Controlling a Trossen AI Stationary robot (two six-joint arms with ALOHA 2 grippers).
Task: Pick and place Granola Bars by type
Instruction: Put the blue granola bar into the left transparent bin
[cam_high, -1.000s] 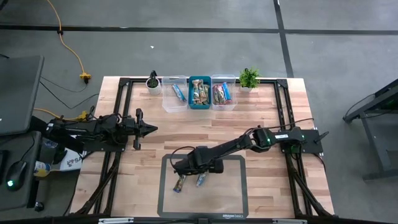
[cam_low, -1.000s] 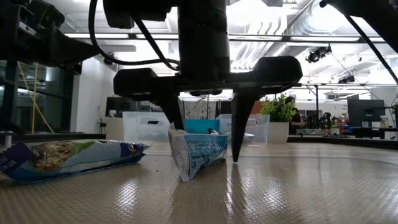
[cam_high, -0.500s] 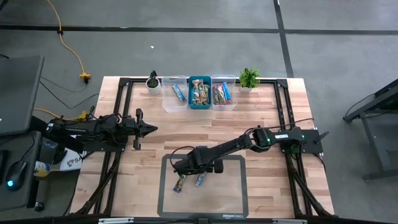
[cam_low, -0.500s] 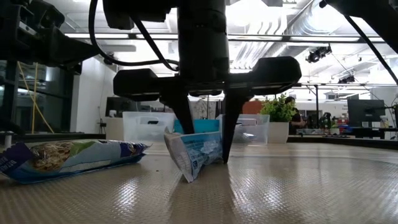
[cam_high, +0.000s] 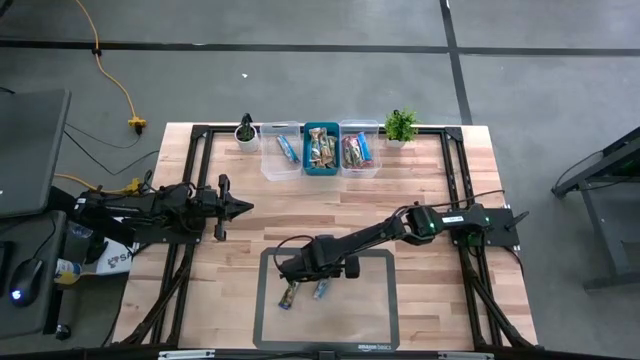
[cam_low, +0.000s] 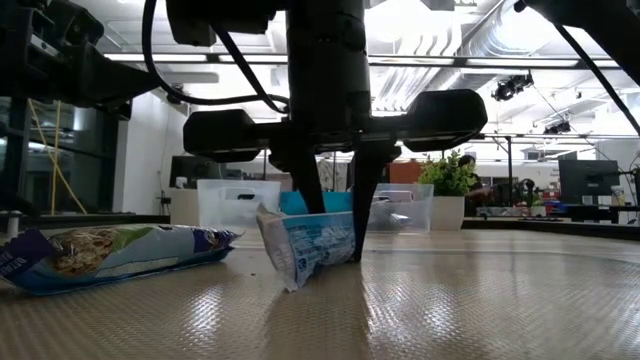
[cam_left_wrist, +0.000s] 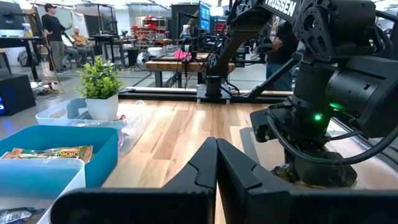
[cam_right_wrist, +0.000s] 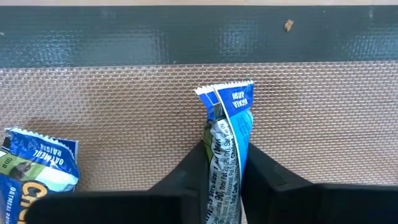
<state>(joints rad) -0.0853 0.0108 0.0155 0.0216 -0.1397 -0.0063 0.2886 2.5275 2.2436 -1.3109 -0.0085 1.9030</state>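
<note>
Your right pincer is down on the woven mat at the near edge of the tabletop, and its two fingers are clamped on either side of a blue-wrapped granola bar. In the low view the bar sits tilted, one end on the mat and the other pinched between the fingertips; the right wrist view shows the wrapper squeezed narrow where the fingers meet it.

A second bar, blue and white with some green on the wrapper, lies flat on the mat just beside the gripped one, apart from the pincer. From above you see the two bars side by side under the right arm.

Your left pincer waits over the left side of the tabletop, well away from the mat, with its fingers pressed together and nothing between them.

At the far edge three bins stand in a row: a clear one, a blue one and another clear one, each with bars inside, though you probably cannot sort their wrappers by type from this height. A small plant stands at each end of the row.
</note>
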